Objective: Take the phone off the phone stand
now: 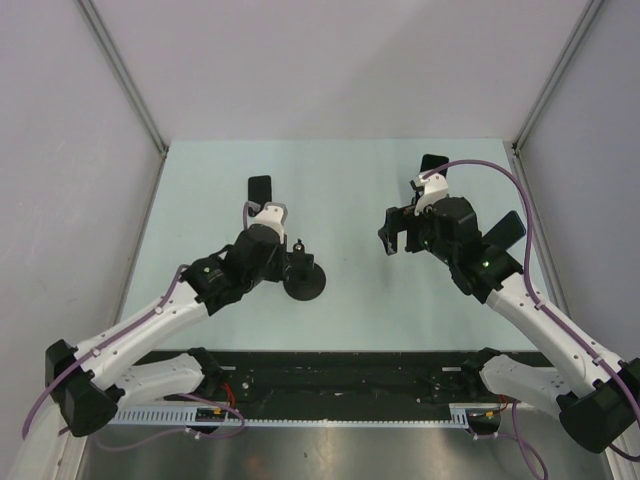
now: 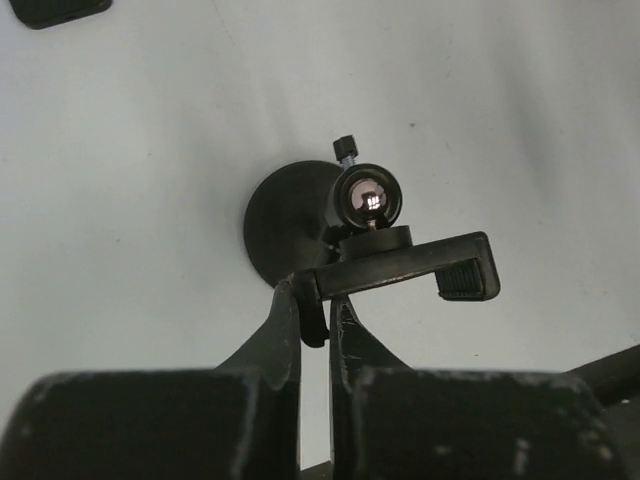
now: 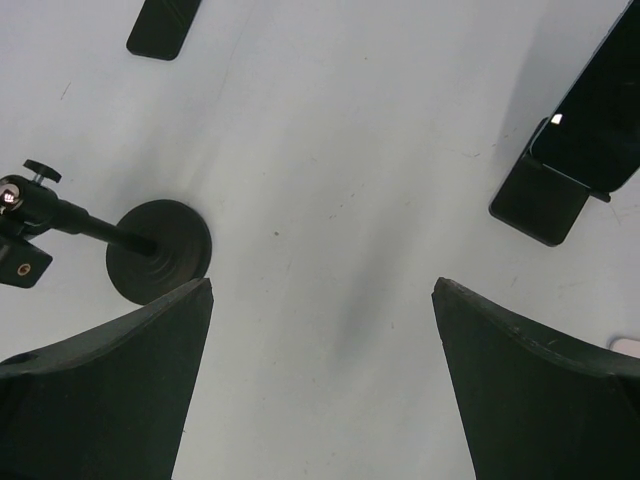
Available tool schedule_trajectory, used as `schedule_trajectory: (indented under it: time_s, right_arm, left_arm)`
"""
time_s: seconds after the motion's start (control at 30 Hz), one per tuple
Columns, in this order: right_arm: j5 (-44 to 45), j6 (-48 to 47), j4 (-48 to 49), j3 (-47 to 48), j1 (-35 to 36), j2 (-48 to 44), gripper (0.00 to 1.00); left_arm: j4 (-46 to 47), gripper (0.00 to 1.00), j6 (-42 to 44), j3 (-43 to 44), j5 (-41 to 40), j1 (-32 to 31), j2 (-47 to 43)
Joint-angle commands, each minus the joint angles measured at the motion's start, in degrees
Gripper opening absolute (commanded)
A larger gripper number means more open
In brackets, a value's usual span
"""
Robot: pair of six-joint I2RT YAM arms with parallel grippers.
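While my left gripper (image 2: 315,300) pinches the empty phone stand (image 2: 400,262) | right gripper (image 3: 322,288) spread, idle | phone (image 3: 590,120), I judge, rests on table (image 3: 330,120), far right | risk: stand topples if released tilted.

The plain pale green counter (image 1: 340,170) carries a matte black round-based phone stand (image 1: 303,283). Both arms (image 1: 150,322) are white and black, with purple cables (image 1: 475,162).

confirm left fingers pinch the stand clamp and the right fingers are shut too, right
Wrong on one count: the right fingers are wide open and hold nothing, as the right wrist view shows. The left fingers do pinch the stand clamp.
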Motion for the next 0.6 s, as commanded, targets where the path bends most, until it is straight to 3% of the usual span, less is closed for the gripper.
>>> schedule_trajectory:
  time_s: [0.0,0.2,0.57]
  right_arm:
    - [1.3,-0.9,1.6,0.1,0.1,-0.4,0.97]
    - [1.5,-1.5,1.7,0.1,0.0,-0.8,0.97]
    - [1.4,-1.7,1.6,0.1,0.1,-1.7,0.97]
  left_arm:
    - [-0.1,0.00,1.1,2.8,-6.1,0.4,0.2]
    - [-0.1,0.00,3.5,1.7,-6.7,9.4,-1.1]
    - [-2.3,0.00,13.5,0.3,-5.2,39.5,-8.6]
